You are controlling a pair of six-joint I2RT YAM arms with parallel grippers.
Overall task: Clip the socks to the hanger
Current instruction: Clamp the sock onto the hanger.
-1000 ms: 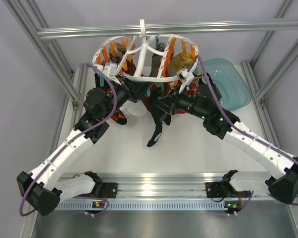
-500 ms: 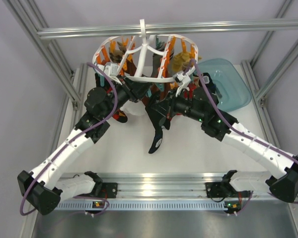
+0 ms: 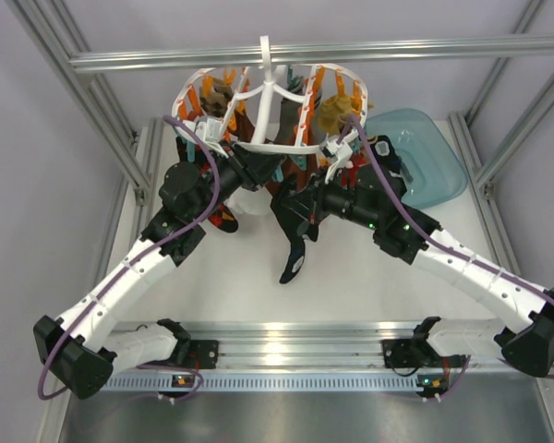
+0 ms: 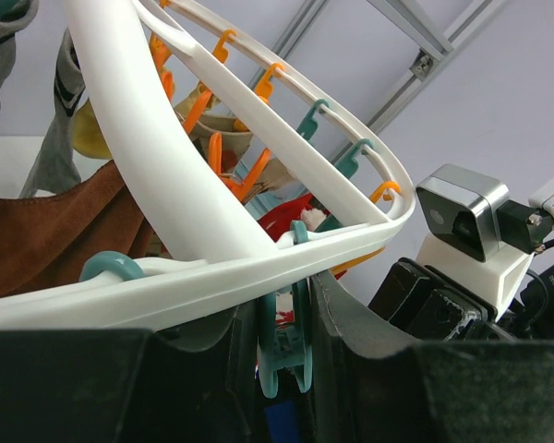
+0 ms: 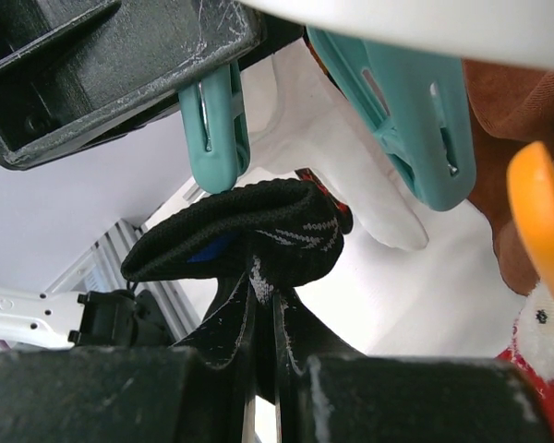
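Observation:
The white ring hanger (image 3: 273,146) hangs from the top bar with orange and teal clips. My left gripper (image 3: 261,168) is under its front rim (image 4: 212,277), shut on a teal clip (image 4: 284,346) and squeezing its handles. My right gripper (image 3: 294,205) is shut on the cuff of a dark sock (image 5: 258,235) with white and blue marks. It holds the folded cuff just below the tip of that teal clip (image 5: 217,129). The rest of the sock (image 3: 293,254) dangles over the table.
A brown cloth (image 4: 55,231) and several other socks hang from the ring. A second teal clip (image 5: 406,111) and an orange clip (image 5: 540,221) hang close to the right. A teal bin (image 3: 425,161) stands at the back right. An argyle sock (image 3: 223,219) lies under the left arm.
My right gripper has barely moved with the sock, still close to the clip held by my left gripper. The left gripper stays on the clip.

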